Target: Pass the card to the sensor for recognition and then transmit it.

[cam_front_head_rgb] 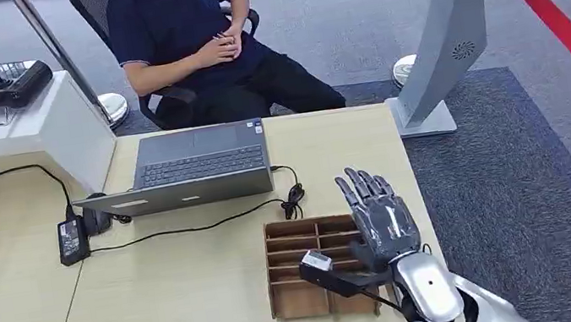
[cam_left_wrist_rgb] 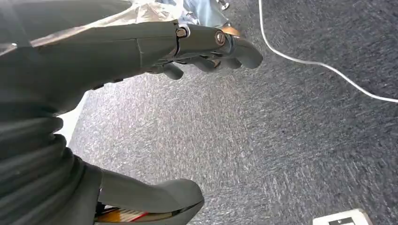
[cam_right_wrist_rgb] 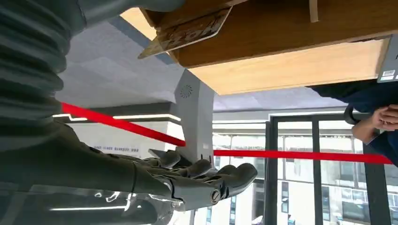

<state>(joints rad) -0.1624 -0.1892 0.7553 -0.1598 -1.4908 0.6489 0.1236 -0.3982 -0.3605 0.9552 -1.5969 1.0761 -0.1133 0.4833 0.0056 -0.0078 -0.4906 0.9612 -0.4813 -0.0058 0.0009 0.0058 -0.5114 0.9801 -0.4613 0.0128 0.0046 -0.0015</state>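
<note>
Starting close in, spotting the silver right hand [cam_front_head_rgb: 383, 225] hovering over the near right part of the pale wooden table [cam_front_head_rgb: 167, 307], fingers [cam_right_wrist_rgb: 202, 185] stretched out and spread, gripping nothing. Looking just beneath it, finding the brown cardboard divider box [cam_front_head_rgb: 303, 271] sitting on the table, partly covered by the hand and wrist. Catching the tan printed card [cam_right_wrist_rgb: 185, 32] in the right wrist view, poking out tilted at the edge of that box, right beside the thick grey thumb [cam_right_wrist_rgb: 117, 7] and well apart from the spread fingers; not managing to tell whether thumb and card are touching.

Checking the left hand [cam_left_wrist_rgb: 155, 47], seeing it hanging above grey carpet [cam_left_wrist_rgb: 258, 140], fingers loosely curved, thumb apart, holding nothing, with a white cable [cam_left_wrist_rgb: 305, 61] trailing across the floor beyond.

Moving farther up the table, passing a black cord [cam_front_head_rgb: 189, 226] coiled near the box and running to a black power adapter [cam_front_head_rgb: 71, 237], then reaching an open grey laptop [cam_front_head_rgb: 198, 167].

Looking beyond the table edge, noting a person in a dark shirt [cam_front_head_rgb: 186, 31] sitting in an office chair, hands folded. Finishing off to the right on the carpet, taking in the tall grey slanted sensor stand [cam_front_head_rgb: 451, 34], well apart from card and hand.
</note>
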